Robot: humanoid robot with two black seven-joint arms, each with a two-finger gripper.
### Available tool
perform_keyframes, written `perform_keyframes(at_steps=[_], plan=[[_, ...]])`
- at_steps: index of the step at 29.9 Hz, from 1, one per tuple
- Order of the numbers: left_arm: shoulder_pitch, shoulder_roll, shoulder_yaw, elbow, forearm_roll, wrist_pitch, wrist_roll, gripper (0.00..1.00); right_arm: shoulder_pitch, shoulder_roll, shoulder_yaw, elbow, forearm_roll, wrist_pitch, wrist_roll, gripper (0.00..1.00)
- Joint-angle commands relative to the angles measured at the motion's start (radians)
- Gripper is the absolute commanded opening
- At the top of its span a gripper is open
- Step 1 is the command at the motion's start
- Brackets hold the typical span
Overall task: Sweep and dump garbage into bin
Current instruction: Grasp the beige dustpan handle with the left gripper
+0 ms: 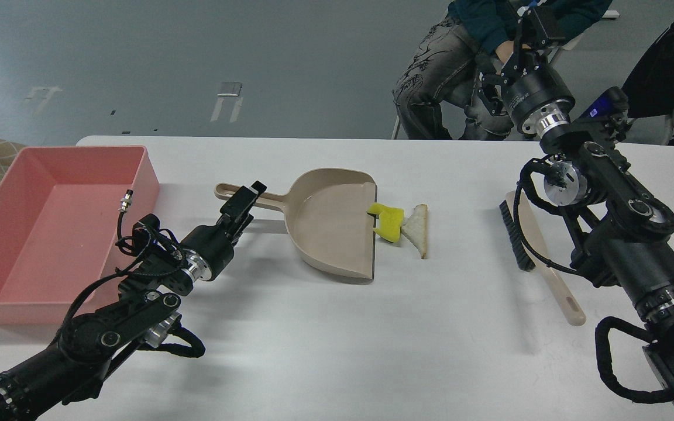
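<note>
Our white counter (325, 327) fills the lower frame; at its left edge sits the salmon-pink bin (33, 275), shallow and open; in the centre lies the beige dustpan (328, 219), its mouth facing right and its handle reaching left; at right lies a beige brush (539, 251) with dark bristles, lying free on the counter. Our left fingers (246, 202) hover at the dustpan handle, slightly apart, though we cannot tell whether they touch it. Our right fingers (492, 82) are raised in the upper right of the frame, well away from the counter things; we cannot tell how far apart they stand. The yellow chunk (388, 221) sits at the dustpan's lip; the white slice (418, 229) touches its right side; both lie right of our left fingers.
</note>
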Motion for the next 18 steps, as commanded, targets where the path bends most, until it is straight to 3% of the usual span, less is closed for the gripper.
perform_keyframes(at_steps=[1, 18], plan=[[-0.016, -0.028, 0.0, 0.049, 0.0, 0.0, -0.003, 0.98, 0.001, 0.0, 0.001, 0.0, 0.001, 0.0, 0.0, 1.0], [-0.091, -0.093, 0.001, 0.187, 0.001, 0.0, -0.008, 0.98, 0.001, -0.006, 0.0, 0.0, 0.001, 0.001, 0.0, 1.0]])
